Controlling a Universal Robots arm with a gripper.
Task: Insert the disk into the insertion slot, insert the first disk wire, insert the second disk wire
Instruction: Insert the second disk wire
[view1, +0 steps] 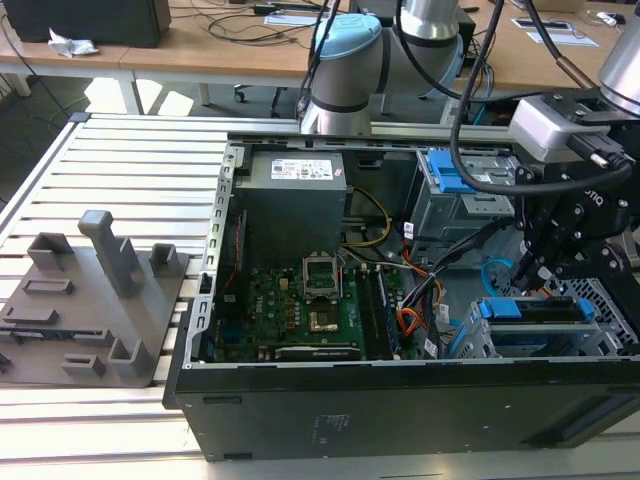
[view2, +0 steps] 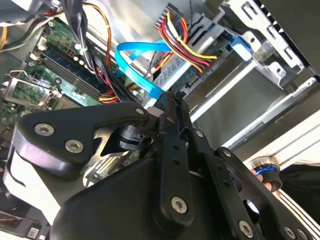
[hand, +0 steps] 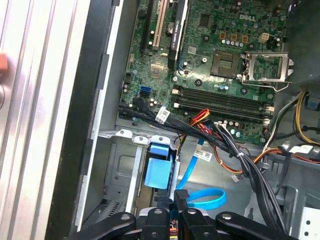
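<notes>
Exterior view first: the open computer case (view1: 400, 400) lies on a slatted metal table (view1: 120, 170), and the gripper (view1: 545, 265) hangs at the exterior view's right end of the case, just above the insertion slot (view1: 610, 335). The disk (view1: 535, 310) in its blue carrier appears to sit already in that low perforated cage, its blue edge facing the motherboard (view1: 300, 310).

Second wrist view gives the close look: the black fingers (view2: 172, 107) are drawn nearly together, pinching the connector end of the second disk wire (view2: 132, 62), whose light-blue ribbon loops away toward the orange, red and black wire bundle (view2: 187, 45). In the first wrist view the same blue cable (hand: 205, 200) curls just ahead of the fingertips, with the blue carrier tab (hand: 159, 172) beside it.

My judgement is that the step in hand is seating this wire's plug in the drive's port. Doing it well calls for keeping the plug square to the port, since a flat connector like this jams if tilted, and pushing straight along the port's axis, not sideways. The loop should stay slack and clear of the bundle, so nothing tugs the plug off line. Whether the plug already touches the port I cannot tell.
</notes>
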